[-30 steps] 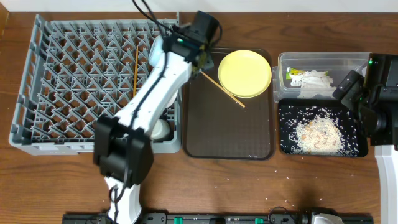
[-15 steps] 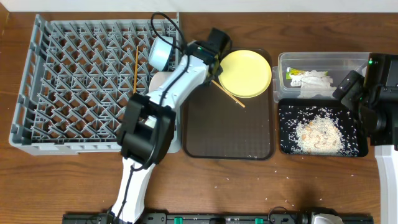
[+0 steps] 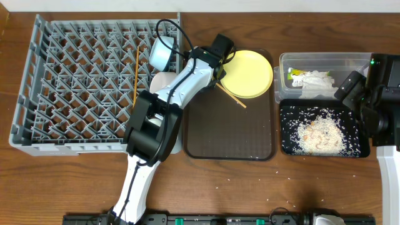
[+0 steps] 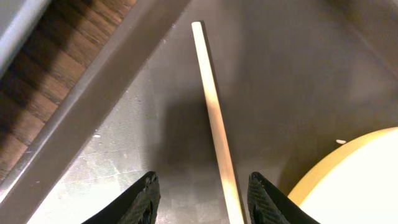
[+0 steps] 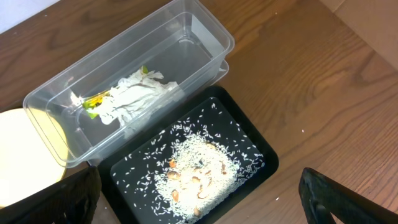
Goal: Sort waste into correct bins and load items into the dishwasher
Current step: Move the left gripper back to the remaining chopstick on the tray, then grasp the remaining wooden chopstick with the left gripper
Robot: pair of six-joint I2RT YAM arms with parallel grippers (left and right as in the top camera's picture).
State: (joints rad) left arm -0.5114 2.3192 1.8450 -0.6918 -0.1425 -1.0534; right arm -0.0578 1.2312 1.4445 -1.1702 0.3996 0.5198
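Observation:
My left gripper (image 3: 218,62) is open over the far end of the dark brown tray (image 3: 250,134). In the left wrist view a wooden chopstick (image 4: 214,118) lies on that tray between the open fingers (image 4: 204,200), nearer the right one. It also shows in the overhead view (image 3: 232,96), running beside the yellow plate's (image 3: 247,74) near edge. A second chopstick (image 3: 135,75) and a light blue bowl (image 3: 161,53) sit in the grey rack (image 3: 62,94). My right gripper (image 5: 199,208) is open and empty above the black tray (image 5: 245,140) of rice.
The clear tub (image 3: 325,62) holds crumpled white paper (image 5: 140,93) and the green-and-orange wrapper (image 5: 93,102). A white bowl (image 3: 160,81) shows partly behind my left arm at the rack's right edge. Loose rice grains (image 3: 281,206) lie on the table near the front.
My left gripper has moved down, closer to the chopstick beside the yellow plate. The right arm has not moved.

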